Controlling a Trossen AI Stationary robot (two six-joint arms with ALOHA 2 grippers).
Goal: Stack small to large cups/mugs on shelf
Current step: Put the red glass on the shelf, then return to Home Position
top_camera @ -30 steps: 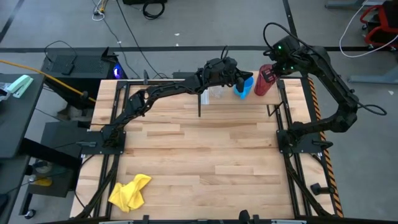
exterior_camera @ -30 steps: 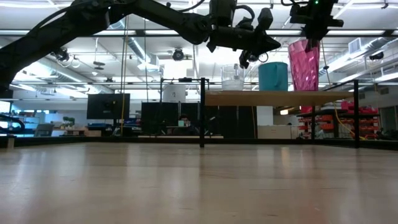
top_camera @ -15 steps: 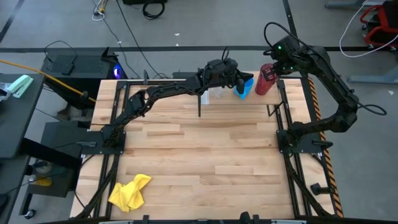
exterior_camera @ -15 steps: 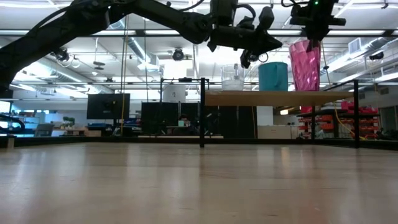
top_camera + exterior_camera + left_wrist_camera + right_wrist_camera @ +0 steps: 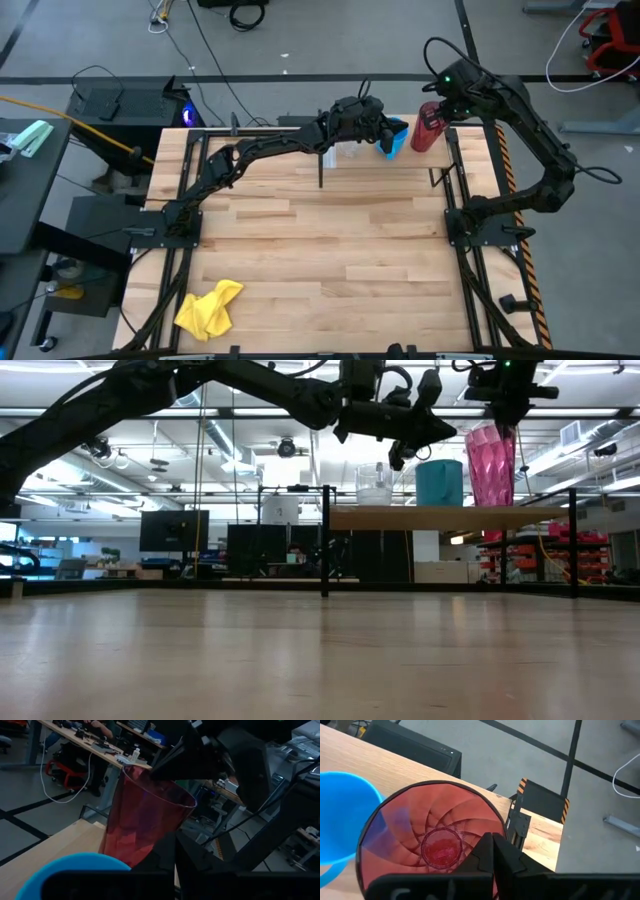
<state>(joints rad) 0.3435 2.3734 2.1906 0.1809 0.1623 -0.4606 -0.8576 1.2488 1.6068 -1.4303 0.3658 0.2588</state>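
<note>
Three vessels in a row on the shelf (image 5: 440, 517) at the far edge of the table (image 5: 330, 250), small to large going left to right: clear plastic cup (image 5: 374, 485), bright blue mug (image 5: 439, 482), dark red tumbler (image 5: 489, 464). Tumbler is tallest, faceted translucent wall with a swirl pattern at the bottom, upright, nothing inside that I can see; from above it's the dark red shape (image 5: 427, 130) at the far right. Blue mug (image 5: 392, 138) sits just left of it, close but I can't tell if they touch. Clear cup looks empty, mostly hidden under the arm from overhead. Right gripper (image 5: 507, 422) is at the tumbler's rim from above, jaws closed on nothing, both fingertips over the cup's opening per the right wrist view (image 5: 440, 845). Left gripper (image 5: 402, 448) hangs above the shelf between the clear cup and the mug, just over the mug's rim, jaws closed, holding nothing I can see; its wrist view has the mug rim (image 5: 75, 870) right below and the tumbler (image 5: 145, 820) beyond. Yellow cloth (image 5: 209, 308) lies at the near left corner of the table, well apart.
</note>
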